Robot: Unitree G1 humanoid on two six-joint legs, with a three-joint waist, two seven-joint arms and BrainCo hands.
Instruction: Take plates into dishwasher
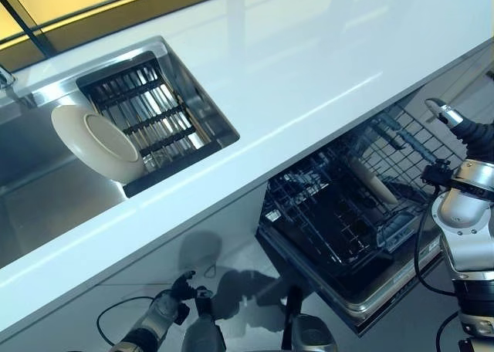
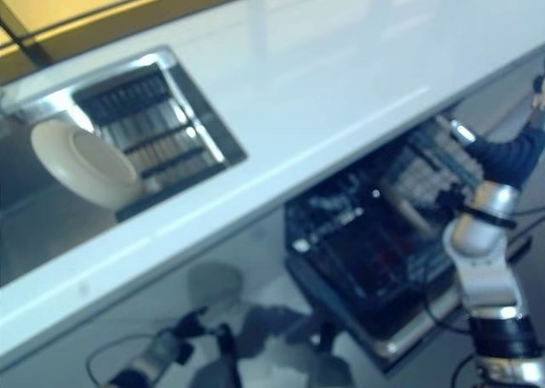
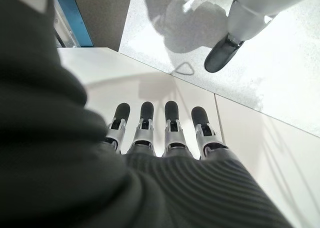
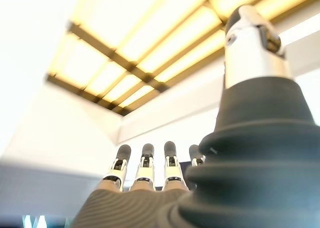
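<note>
A cream plate (image 1: 96, 143) leans on edge in the sink, against the left end of the black drying rack (image 1: 154, 116). Below the counter the dishwasher stands open with its dark wire basket (image 1: 340, 213) pulled out; a cream plate-like piece (image 1: 374, 186) stands in it. My right hand (image 1: 451, 116) is raised beside the basket's far right corner, fingers straight (image 4: 145, 165) and holding nothing. My left hand (image 1: 174, 294) hangs low under the counter's front edge, fingers straight (image 3: 170, 123), empty, over the floor.
The white counter (image 1: 324, 66) runs across the view above the dishwasher. The steel sink (image 1: 46, 198) lies at the left. The dishwasher's lowered door (image 1: 370, 298) juts out toward me.
</note>
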